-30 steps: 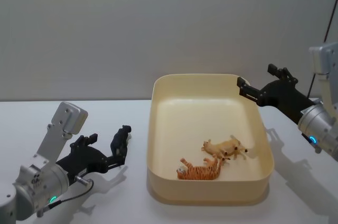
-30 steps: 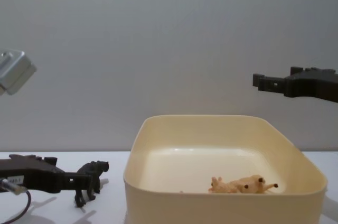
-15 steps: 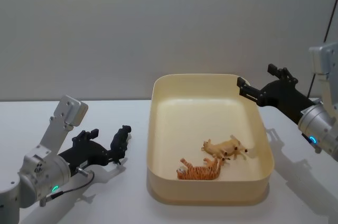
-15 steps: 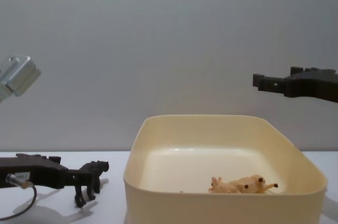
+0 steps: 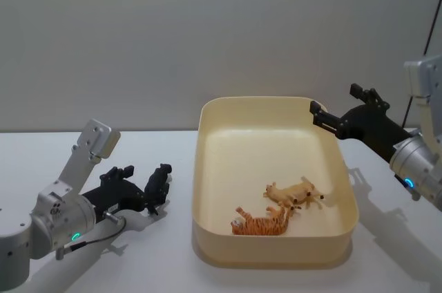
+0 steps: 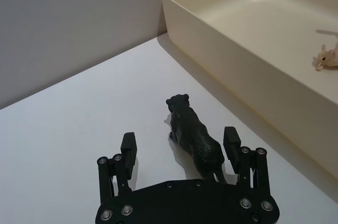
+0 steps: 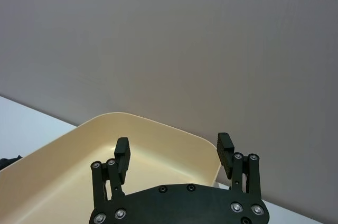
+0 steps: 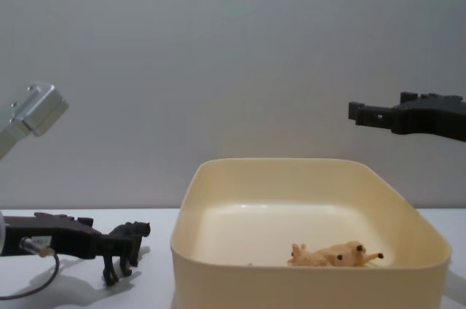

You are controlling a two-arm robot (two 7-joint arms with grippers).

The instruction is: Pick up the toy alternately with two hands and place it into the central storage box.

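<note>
Three toy animals were counted, along with one storage box (image 5: 269, 250) and two black two-fingered grippers, all on or above a white table (image 5: 41, 155).

One toy was seen outside the box: a black big-cat figure (image 5: 159, 182), matte and dark all over, with small rounded ears, a long back and four short legs. It was stood upright on the table at the box's 9 o'clock, near the wall but apart from it, with its head turned toward roughly 1 o'clock.

The other two toys were found lying inside the box. An orange tiger with black stripes (image 5: 262, 222) was laid on its side near the 6 o'clock wall. A pale tan animal (image 5: 295, 194) was tipped over at about 4 o'clock, just beside the tiger. The box itself was cream-yellow, rectangular and round-cornered, and far larger than any toy.

The left gripper (image 6: 179, 139) was held low over the table at the black toy's 7 o'clock. Its jaws were spread apart with the toy's hindquarters between them — no clamping contact could be made out.

The right gripper (image 7: 174, 143) was raised above the box's 2 o'clock corner, with its jaws apart and nothing between them.
</note>
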